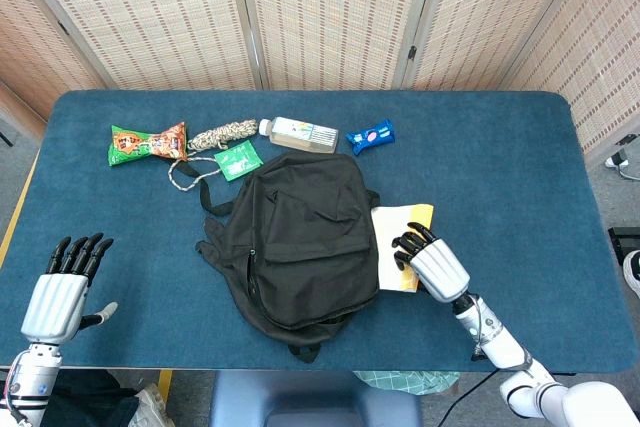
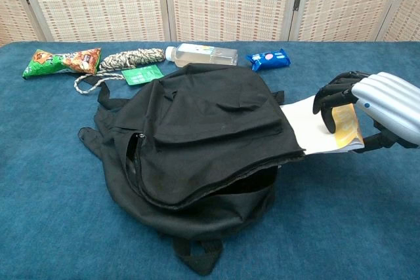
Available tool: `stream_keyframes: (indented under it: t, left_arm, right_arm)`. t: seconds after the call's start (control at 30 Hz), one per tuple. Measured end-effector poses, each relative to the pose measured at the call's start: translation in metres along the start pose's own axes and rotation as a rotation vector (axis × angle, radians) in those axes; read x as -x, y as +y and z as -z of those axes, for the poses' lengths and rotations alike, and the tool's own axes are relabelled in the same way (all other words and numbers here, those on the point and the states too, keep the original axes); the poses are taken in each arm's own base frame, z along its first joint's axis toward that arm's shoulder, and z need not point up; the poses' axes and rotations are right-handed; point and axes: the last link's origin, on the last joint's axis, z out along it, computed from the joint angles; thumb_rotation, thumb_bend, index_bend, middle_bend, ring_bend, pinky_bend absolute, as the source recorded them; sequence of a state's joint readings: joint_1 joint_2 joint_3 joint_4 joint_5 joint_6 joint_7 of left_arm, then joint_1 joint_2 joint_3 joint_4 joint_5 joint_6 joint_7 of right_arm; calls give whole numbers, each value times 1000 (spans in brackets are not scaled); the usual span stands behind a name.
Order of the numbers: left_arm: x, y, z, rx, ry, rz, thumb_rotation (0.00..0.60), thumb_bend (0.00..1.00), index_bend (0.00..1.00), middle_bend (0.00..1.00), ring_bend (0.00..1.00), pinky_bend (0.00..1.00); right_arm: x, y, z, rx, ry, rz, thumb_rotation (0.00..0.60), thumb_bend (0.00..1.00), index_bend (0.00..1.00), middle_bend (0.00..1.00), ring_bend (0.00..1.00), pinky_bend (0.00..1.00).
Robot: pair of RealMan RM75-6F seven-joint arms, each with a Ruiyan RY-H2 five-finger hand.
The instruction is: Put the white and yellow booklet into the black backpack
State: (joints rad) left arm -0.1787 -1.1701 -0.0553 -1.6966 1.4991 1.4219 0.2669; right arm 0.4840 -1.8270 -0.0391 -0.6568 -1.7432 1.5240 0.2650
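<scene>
Blue tabletop (image 1: pixel 520 167) before wicker screens (image 1: pixel 330 12); my right hand (image 1: pixel 432 262) grips the booklet (image 1: pixel 398 222) beside the black backpack (image 1: pixel 300 242); left hand (image 1: pixel 62 287) spread, holding nothing.

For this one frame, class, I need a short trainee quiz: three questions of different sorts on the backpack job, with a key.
1. True or false: the white and yellow booklet is fully inside the black backpack.
2. Multiple choice: which item lies nearest the clear bottle? A) blue snack packet B) green and orange snack bag C) the left hand
3. Fill in: the right hand holds the booklet at its ____ end.

Key
1. False: its left end sits under the backpack's flap, and the rest sticks out to the right.
2. A.
3. Yellow; the fingers curl over that end, which is lifted off the table.
</scene>
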Motion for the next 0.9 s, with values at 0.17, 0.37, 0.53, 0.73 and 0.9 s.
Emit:
stream_keyframes:
  t: [0.17,0.37,0.53,0.73,0.9]
  left_arm:
    - [-5,13,-15,77,4,2,600,188,165,103,126,0]
    - [-8,33,-38,188,-12,-2,600,189,189,105,141,7]
    - [-8,57,-61,303,-58,-21,600,189,204,120,157,14]
    - [-4,91,-83,439,-129,-43,600,189,207,126,162,15]
    - [2,122,-89,545,-181,-54,600,189,208,126,163,15]
  right_arm:
    - [-12,12,3,-7,27,49,600,386,813,447,391,243]
    - [-39,28,2,-22,110,120,600,389,827,462,415,258]
    - [-70,38,1,-22,227,170,600,389,838,471,419,263]
    - [-107,46,-1,-19,351,223,600,389,840,474,421,265]
    - [-132,48,-1,-14,404,270,600,390,840,474,420,264]
